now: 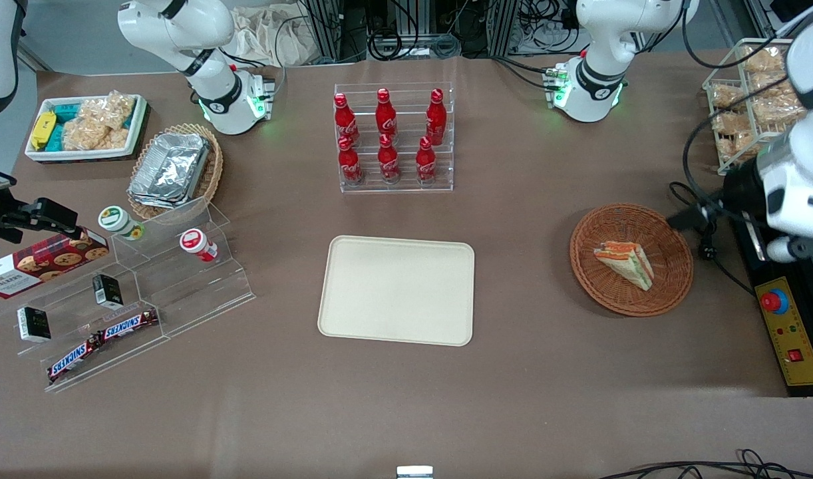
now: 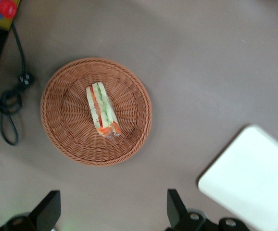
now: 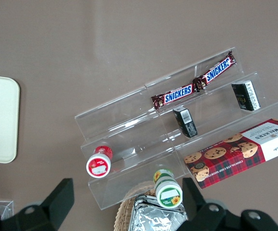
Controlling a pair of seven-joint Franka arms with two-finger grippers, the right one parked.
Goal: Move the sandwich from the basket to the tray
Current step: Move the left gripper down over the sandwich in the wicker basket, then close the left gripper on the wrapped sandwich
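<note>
Reddish-brown wicker makes up the round, shallow basket (image 1: 631,259) (image 2: 96,111), which sits on the brown surface (image 1: 526,372) toward the working arm's end. In the basket lies the small sandwich (image 1: 625,263) (image 2: 102,110), a three-cornered wedge of pale cream bread. Its cut edge shows orange, green and red layers. The sandwich rests near the middle of the basket, lying on the woven bottom.

The big flat cream tray (image 1: 397,290) (image 2: 252,175) with round corners and a low rim lies on the surface in the middle, well apart from the basket. It has nothing on it.

The left arm's gripper (image 2: 112,211) hangs high above the surface, near the basket but not over its middle. Its jaws are wide apart and hold nothing. The two dark fingers (image 2: 176,206) touch neither the basket nor the sandwich.

Farther from the front camera than the tray stands a clear stepped rack with six red bottles (image 1: 388,136). Toward the parked arm's end there is a clear stepped stand (image 1: 140,293) (image 3: 177,139) holding two chocolate bars (image 1: 102,342) (image 3: 194,82), small dark boxes and two little round tubs. A red box of cookies (image 1: 37,263) (image 3: 240,151) sits on it too. Near the stand, a lighter tan basket holds shiny foil trays (image 1: 170,166).
</note>
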